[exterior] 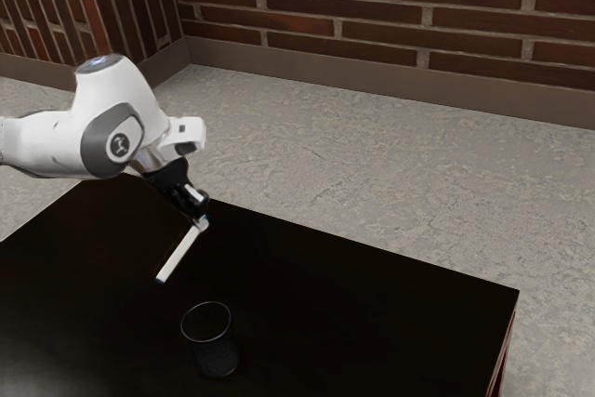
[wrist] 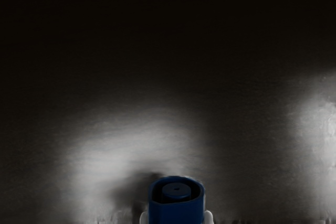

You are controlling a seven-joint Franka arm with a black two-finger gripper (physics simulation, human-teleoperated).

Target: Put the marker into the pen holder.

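Note:
My gripper point(exterior: 199, 218) is above the dark table in the exterior view, shut on the marker point(exterior: 180, 252) near its upper end. White with a blue tip, the marker slants down toward the exterior view's lower left. In the wrist view its blue end point(wrist: 177, 211) stands at the lower edge, with a pale fingertip against either side. The pen holder point(exterior: 217, 354), a dark, see-through cup with an open round rim, appears below the gripper and marker in the exterior view, apart from both.
The black tabletop point(exterior: 372, 295) extends toward the exterior view's right, where its edge drops to the grey floor point(exterior: 372, 165). A brick wall point(exterior: 390, 6) rises behind the floor. Light patches point(wrist: 121, 156) gleam on the tabletop in the wrist view.

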